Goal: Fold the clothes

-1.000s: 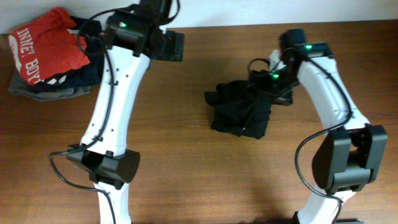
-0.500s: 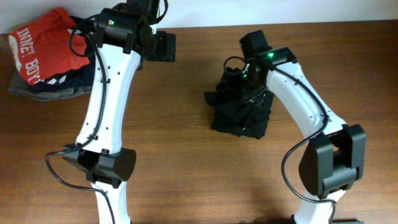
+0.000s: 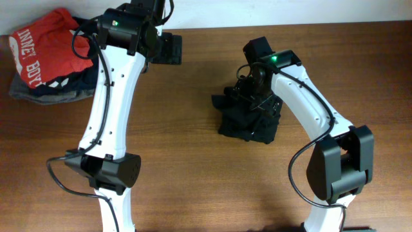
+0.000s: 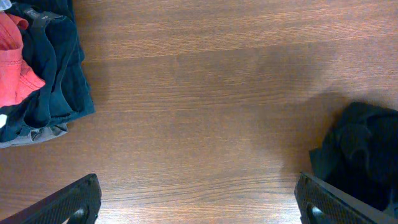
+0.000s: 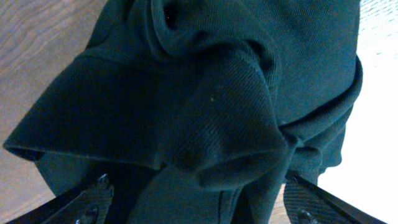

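Overhead, the crumpled black long-sleeved fabric top [image 3: 248,122] lies in a bunched heap right of the wooden table's [image 3: 193,187] middle. The right arm bends over it, and the right gripper [image 5: 199,196] points down with fingers spread wide astride a ribbed fold. The left arm reaches to the far edge, where the left gripper [image 4: 199,199] is wide over bare wood, near the red shirt [image 3: 42,45] at the far left corner.
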Robot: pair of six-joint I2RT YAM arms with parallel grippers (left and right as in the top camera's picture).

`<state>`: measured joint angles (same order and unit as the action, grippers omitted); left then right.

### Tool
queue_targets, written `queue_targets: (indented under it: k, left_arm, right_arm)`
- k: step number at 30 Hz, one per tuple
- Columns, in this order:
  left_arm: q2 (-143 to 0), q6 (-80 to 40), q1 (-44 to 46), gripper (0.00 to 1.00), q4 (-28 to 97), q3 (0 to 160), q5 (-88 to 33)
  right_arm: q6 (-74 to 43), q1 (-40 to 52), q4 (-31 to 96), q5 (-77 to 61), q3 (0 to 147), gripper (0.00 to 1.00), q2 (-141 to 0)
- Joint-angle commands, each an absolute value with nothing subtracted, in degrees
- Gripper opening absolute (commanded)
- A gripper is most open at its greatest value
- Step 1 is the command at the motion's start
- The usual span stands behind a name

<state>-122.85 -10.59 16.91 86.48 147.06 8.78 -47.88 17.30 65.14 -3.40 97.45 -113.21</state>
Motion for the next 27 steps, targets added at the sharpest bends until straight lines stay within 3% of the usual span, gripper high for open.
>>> queue_targets:
  k: [1,11,20,24,27]
  left_arm:
    - [-123.0,-11.3,16.9,0.99,86.7,147.0,8.4]
    - [-123.0,-11.3,16.9,0.99,87.1,147.0,8.4]
    - [-123.0,-11.3,16.8,0.99,87.5,147.0,8.4]
    - [-123.0,-11.3,16.8,0.99,87.5,147.0,8.4]
    - [-123.0,-11.3,16.9,0.99,87.5,147.0,8.4]
  right_arm:
    - [-49.0,17.3,65.0,-1.0,96.9,0.93,-114.2]
    - [-48.9,17.3,66.7,-2.3,95.7,0.92,-118.2]
    - [-43.3,16.3,67.8,3.6,95.7,0.70,-118.3]
    - [-38.1,14.4,68.9,3.7,96.4,0.68,-118.3]
    - [-34.1,12.3,70.0,3.7,97.8,0.62,-118.3]
